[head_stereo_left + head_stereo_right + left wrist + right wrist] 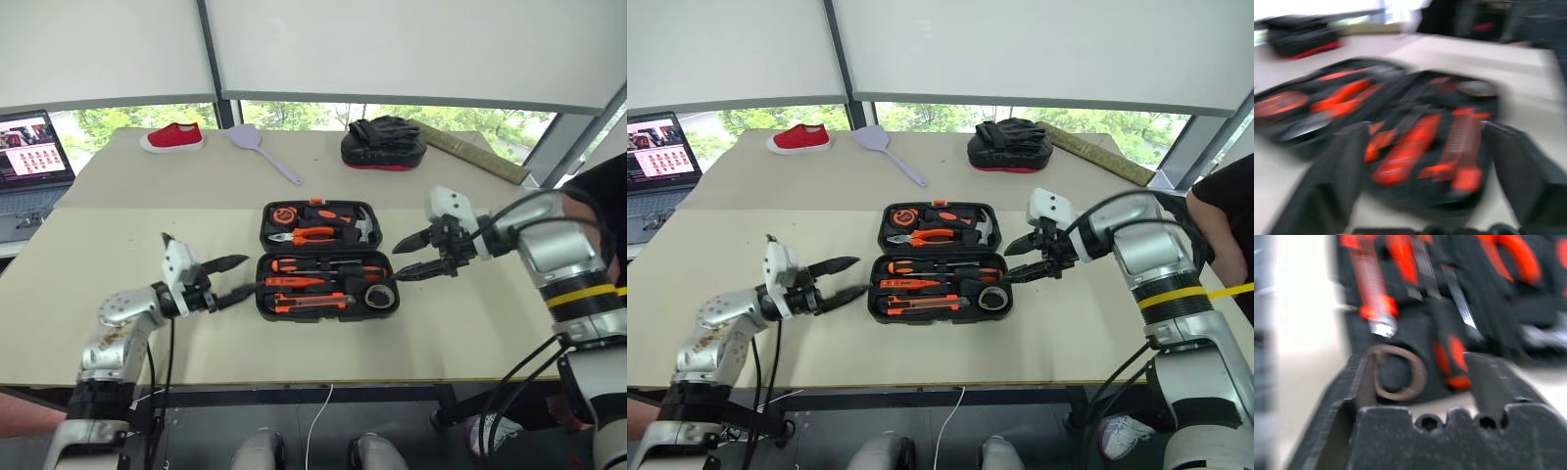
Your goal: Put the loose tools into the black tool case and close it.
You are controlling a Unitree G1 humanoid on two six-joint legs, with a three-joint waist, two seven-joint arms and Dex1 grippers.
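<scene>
Bench: pale surface, carrying everything listed here.

Black tool case: lying open and flat at the middle of the bench, both halves up. Far half holds pliers with orange grips, a small hammer and a round orange-and-black tape measure. Near half holds the screwdrivers, the utility knife along its near edge, and the grey tape roll in its right-hand corner. I see no loose tools on the bench around it.

My left hand: just beside the case's left edge, fingers spread apart with nothing between them, pointing at the near half. One fingertip looks close to the case rim; I cannot tell whether it touches.

My right hand: at the case's right edge, above the corner with the tape roll, fingers apart and empty.

Far side of the bench: red shoe, lilac spatula, black padded mitt with red rim.

Laptop: at far left, screen lit.
</scene>
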